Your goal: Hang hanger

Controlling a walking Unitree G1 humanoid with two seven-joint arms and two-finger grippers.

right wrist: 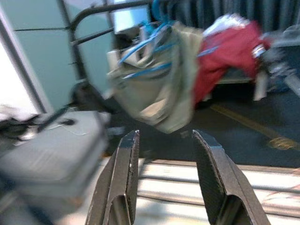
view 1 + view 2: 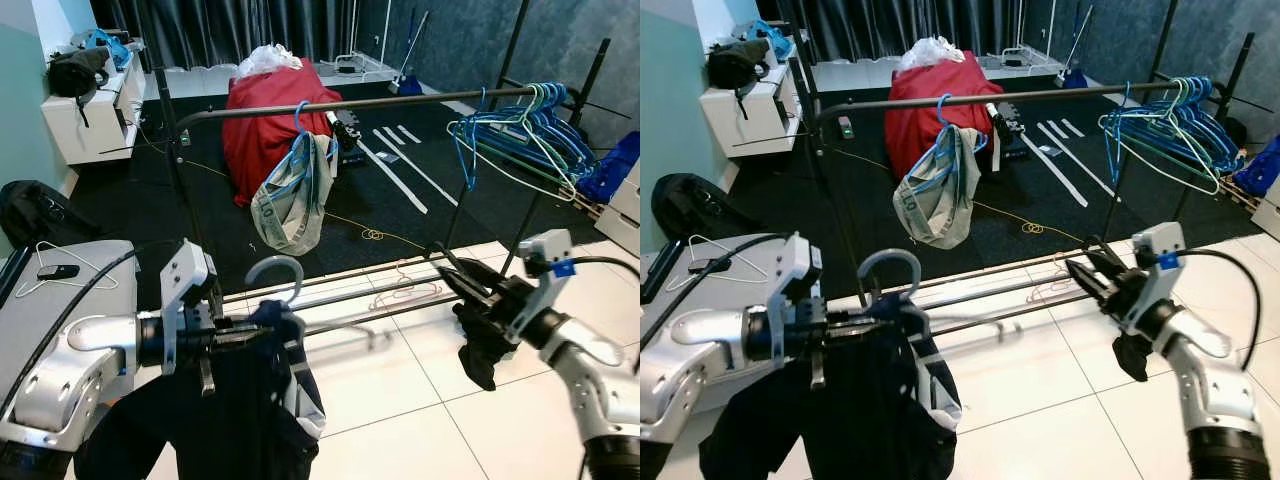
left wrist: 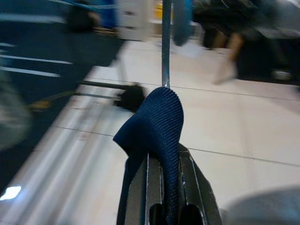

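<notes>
Left eye view: landmark is the clothes rail (image 2: 360, 103), a dark horizontal bar across the dark carpet. The left gripper (image 2: 262, 333) sits well below and in front of the rail, over the white tile floor (image 2: 400, 400), pinched shut on the dark garment (image 2: 240, 420) where it hangs on the hanger (image 2: 272, 268); the hanger's grey hook stands up just above the gripper and is not on the rail. A grey garment on a blue hanger (image 2: 292, 195) already hangs from the rail near its left end, and a bunch of blue hangers (image 2: 530, 125) hangs empty at its right end. A red heap (image 2: 270, 115) lies on the carpet behind the rail. Right eye view: the right gripper (image 2: 1087, 270) is in front of the rail's right half, low, holding nothing; its fingers look spread. Left wrist view: the two black fingers (image 3: 190, 187) are pressed onto a fold of navy fabric, with the hanger's metal stem rising past it; background blurred. Right wrist view: fingers (image 1: 213, 173) clearly apart, nothing between them, pointing toward the grey garment under the rail. Status, as a judgement: hanger with garment is in hand but still unhung. Left to do: raise it to rail height, hook it over the open stretch between the grey garment and the blue bunch, then release.
</notes>
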